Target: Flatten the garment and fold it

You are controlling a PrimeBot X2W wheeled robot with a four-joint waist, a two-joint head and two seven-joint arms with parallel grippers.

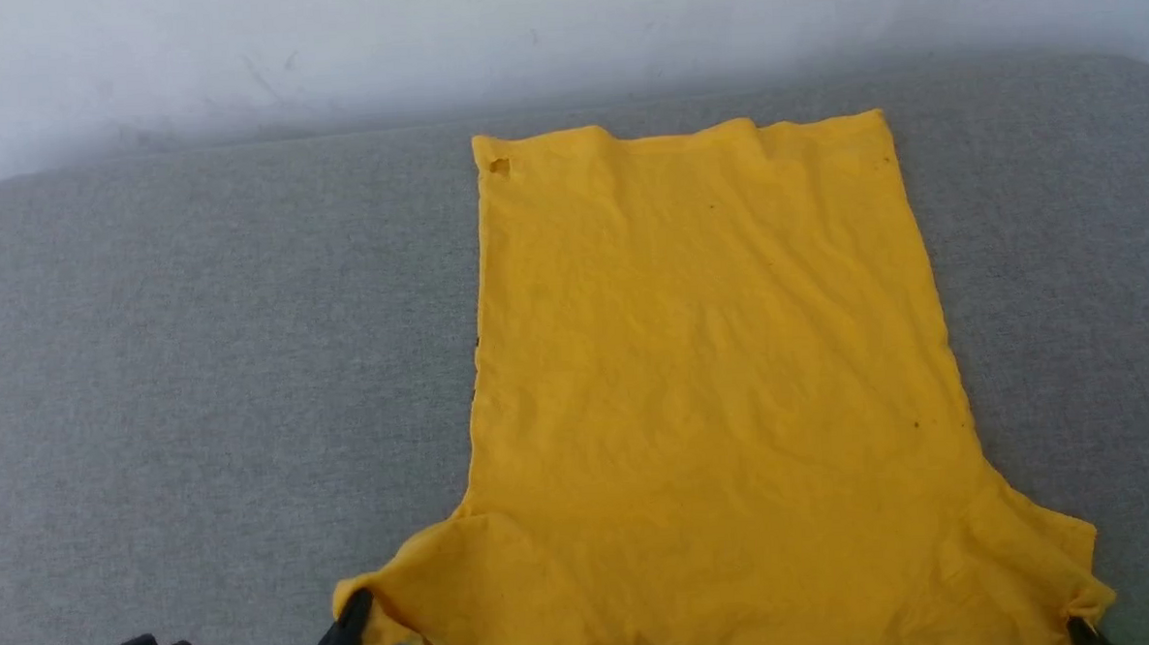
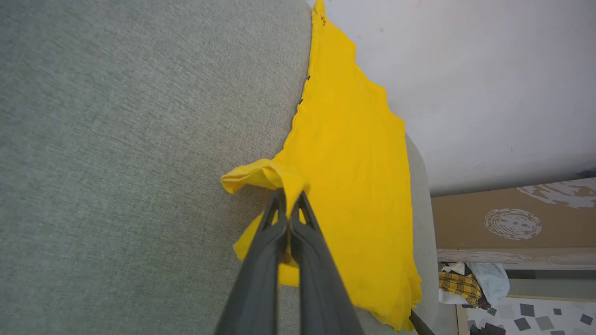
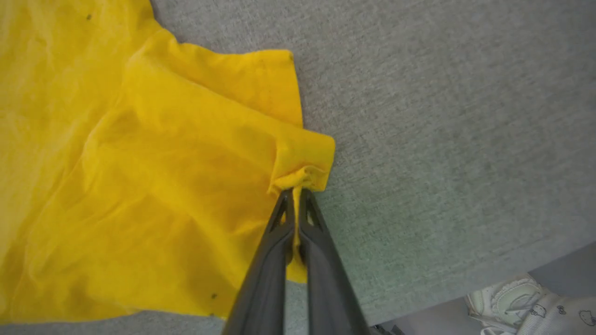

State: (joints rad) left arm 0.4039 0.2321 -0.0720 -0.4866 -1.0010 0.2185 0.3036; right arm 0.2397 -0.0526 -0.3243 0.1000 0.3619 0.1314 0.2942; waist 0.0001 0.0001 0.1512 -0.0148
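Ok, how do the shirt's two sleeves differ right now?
The left sleeve is lifted off the grey surface in a loop; the right sleeve lies mostly flat, bunched at its corner. The left sleeve narrows toward the left hand; the right sleeve keeps a broad cuff edge by the right hand. Both hands are shut on the garment.

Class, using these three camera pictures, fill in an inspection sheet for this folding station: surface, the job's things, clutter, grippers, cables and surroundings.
Surface: grey cloth-covered table with rounded far corners.
Job's things: garment, a yellow T-shirt spread almost flat, plain side up, hem far, sleeves near the robot; light wrinkles.
Clutter: nothing seen.
Grippers: left gripper shut on the left sleeve's edge, which is bunched and lifted; right gripper shut on the right sleeve's edge.
Cables: nothing seen.
Surroundings: white wall behind the table; cardboard box and a heap of cloth beyond the table's edge.
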